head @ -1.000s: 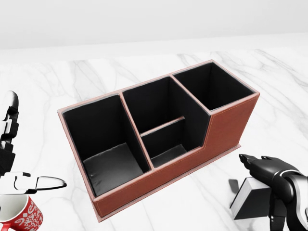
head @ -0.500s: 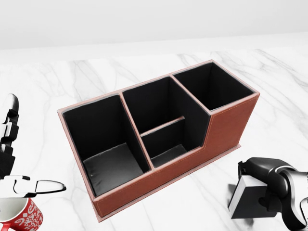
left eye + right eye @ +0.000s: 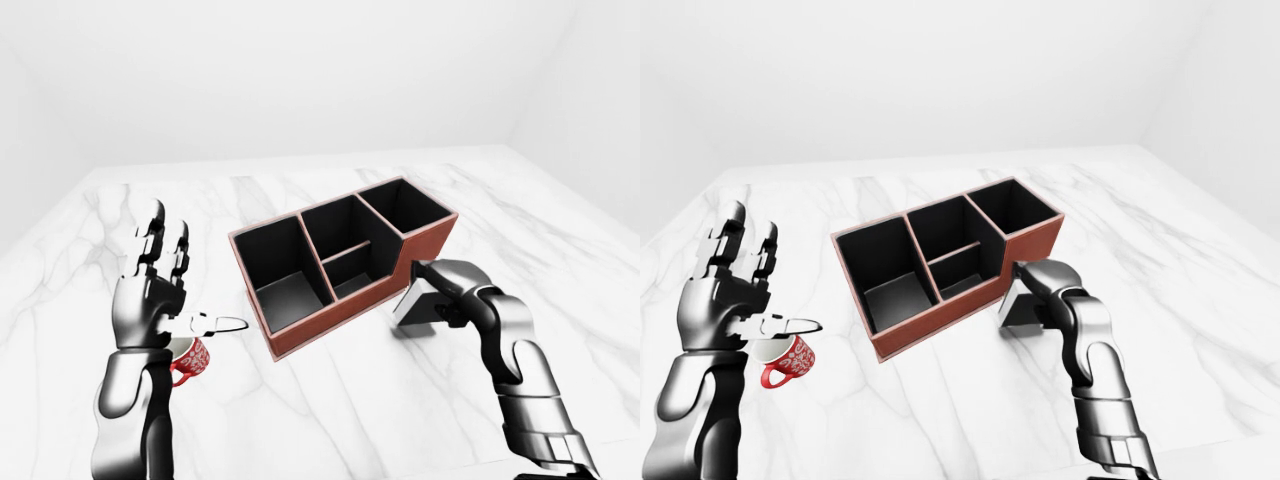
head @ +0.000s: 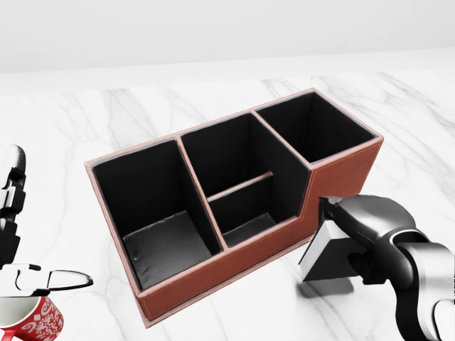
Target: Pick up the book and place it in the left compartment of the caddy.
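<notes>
The red-brown caddy (image 4: 343,179) with a black lining stands slantwise on the marble table. Its left compartment (image 4: 165,245) is the big one nearest my left hand, and nothing is in it. The book (image 4: 323,253), dark-covered with pale page edges, hangs tilted just off the table beside the caddy's lower right wall. My right hand (image 4: 348,238) is shut on it, fingers wrapped over its top edge. My left hand (image 3: 160,290) is raised at the left with its fingers spread open, holding nothing.
A red mug (image 4: 32,321) with a white pattern stands on the table just under my left hand's thumb. The white marble table (image 4: 78,128) runs wide around the caddy, and its near edge shows at the bottom of the right-eye view.
My right hand has closed round the book, lifted it and carried it left and up, close to the caddy's lower right wall. The left hand has sunk slightly.
</notes>
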